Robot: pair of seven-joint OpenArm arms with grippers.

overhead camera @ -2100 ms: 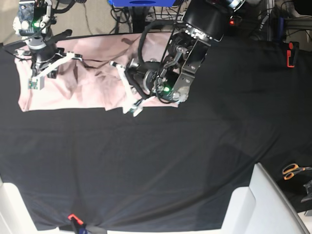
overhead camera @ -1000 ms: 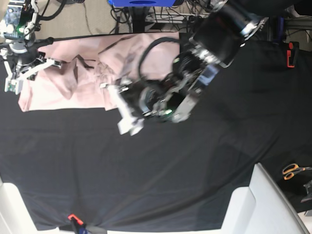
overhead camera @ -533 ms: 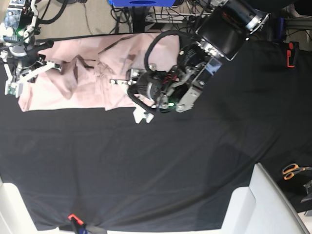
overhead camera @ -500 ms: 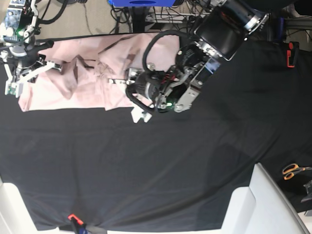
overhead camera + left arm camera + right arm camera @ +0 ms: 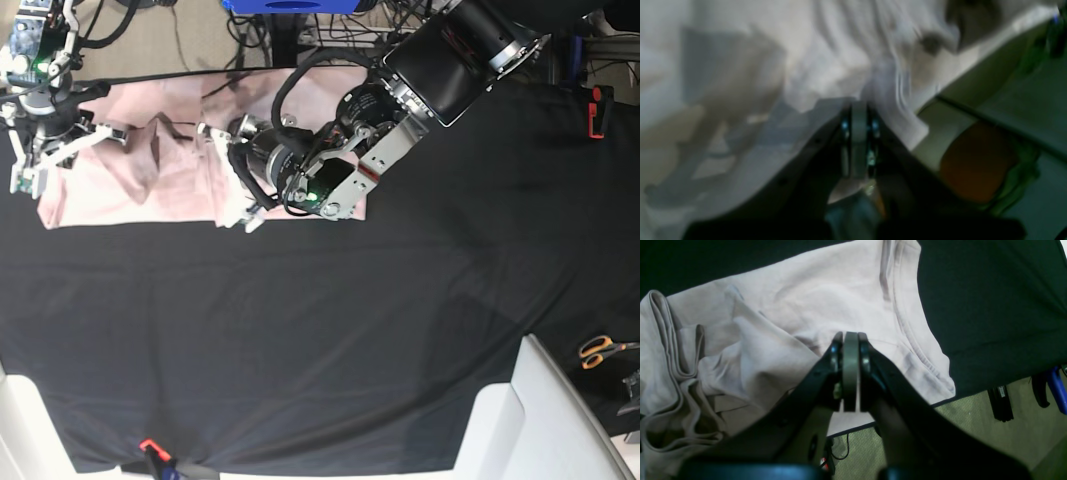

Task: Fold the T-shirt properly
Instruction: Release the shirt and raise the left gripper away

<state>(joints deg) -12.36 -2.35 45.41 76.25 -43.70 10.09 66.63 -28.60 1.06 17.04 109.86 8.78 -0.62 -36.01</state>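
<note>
While folding: I am seeing the large pale pink cotton T-shirt (image 5: 150, 165) lying rumpled, halfway folded.
Pincers: left gripper (image 5: 858, 113) and right gripper (image 5: 850, 340) both clenched, grasping nothing over the shirt.

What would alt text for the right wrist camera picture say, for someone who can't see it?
A shut black right gripper hangs over a rumpled pale pink T-shirt lying on a black tablecloth, the cloth bunched into folds at left. Below the table edge, greenish floor shows.

The left gripper (image 5: 232, 178) now sits farther in over the T-shirt (image 5: 150, 170), away from its near hem where it hung before.
</note>
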